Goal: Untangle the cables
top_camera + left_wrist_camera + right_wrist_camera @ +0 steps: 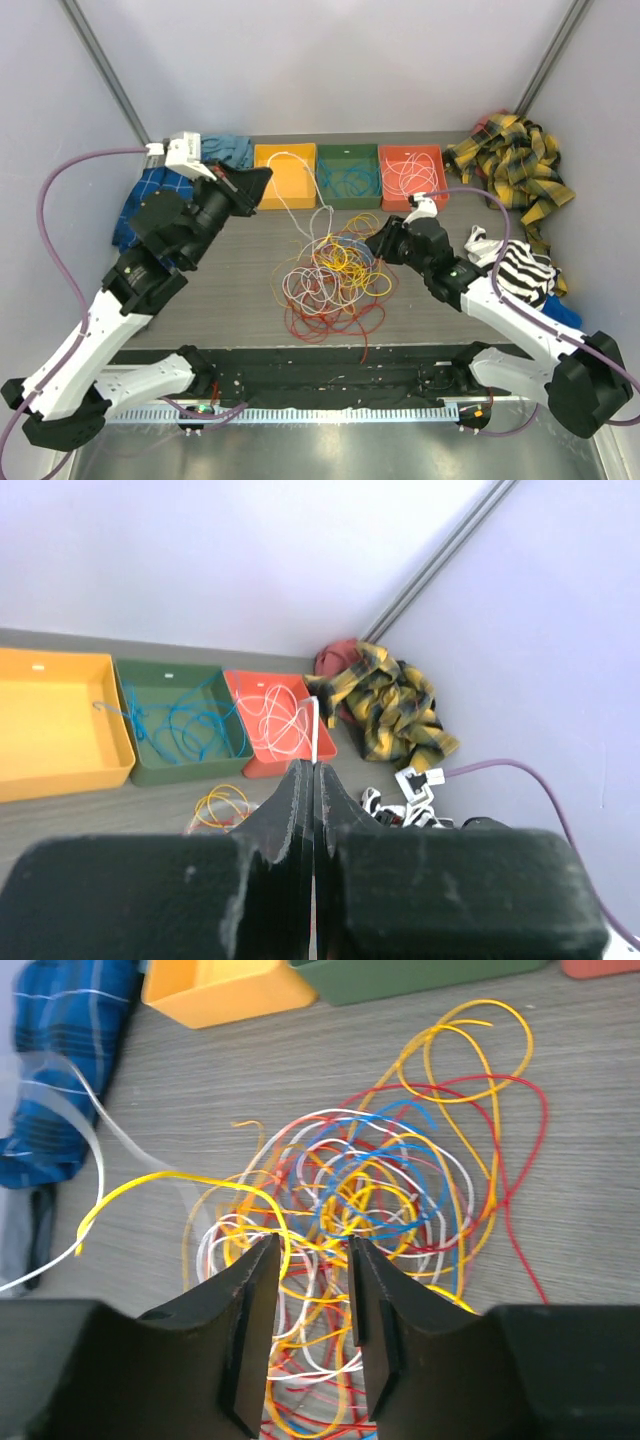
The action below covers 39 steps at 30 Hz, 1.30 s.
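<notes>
Cables [330, 275], thin multicoloured wire loops: tangled heap on grey counter [220, 300]. Left hand [314, 772]: clamped on one white strand [315, 730], held high beside yellow plastic tray [285, 175]. Right hand [315, 1250]: half open above heap, gripping nothing. Advised: pin heap, draw strand out slowly.

From the left wrist, the left claw [308, 772] and its dark body blot out the lower frame — of the cables [221, 805] only a few yellow loops peek past, and a white cable [315, 725] vanishes between the pressed fingers [293, 805]. In the right wrist view a pale strand [88, 1120] is smeared; the red bin [605, 966] is cropped to a corner.
</notes>
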Each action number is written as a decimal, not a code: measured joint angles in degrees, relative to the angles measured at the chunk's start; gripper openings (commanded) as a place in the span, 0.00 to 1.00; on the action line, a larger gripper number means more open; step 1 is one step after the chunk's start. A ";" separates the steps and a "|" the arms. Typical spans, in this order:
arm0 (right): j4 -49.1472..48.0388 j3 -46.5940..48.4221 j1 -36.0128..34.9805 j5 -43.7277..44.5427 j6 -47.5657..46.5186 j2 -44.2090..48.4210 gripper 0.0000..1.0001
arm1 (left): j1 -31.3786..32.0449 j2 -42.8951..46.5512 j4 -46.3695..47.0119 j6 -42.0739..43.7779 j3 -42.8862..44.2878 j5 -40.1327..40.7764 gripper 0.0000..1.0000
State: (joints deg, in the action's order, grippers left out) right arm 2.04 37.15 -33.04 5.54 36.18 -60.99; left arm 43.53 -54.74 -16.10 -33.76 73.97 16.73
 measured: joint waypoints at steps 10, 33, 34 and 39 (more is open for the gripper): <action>-5.62 4.35 -0.17 -6.03 1.53 4.28 0.61 | 0.00 -7.10 -2.12 4.59 9.29 -2.89 0.00; -11.45 16.85 -7.69 -8.81 -3.32 -6.69 0.63 | 0.00 -7.98 -4.42 5.49 9.77 -8.46 0.00; -11.39 17.11 -7.74 -8.70 -3.74 -7.63 0.59 | 0.00 -7.96 -4.42 5.46 9.77 -8.68 0.00; -9.51 20.06 -7.89 -7.39 -5.79 -13.05 0.01 | 0.00 -6.91 -4.39 5.11 8.63 -9.25 0.00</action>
State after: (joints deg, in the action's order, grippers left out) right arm -7.46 57.21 -40.93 -1.85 30.39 -74.04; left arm 43.53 -61.65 -20.49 -28.64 82.61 7.49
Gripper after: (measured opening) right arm 0.266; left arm 0.013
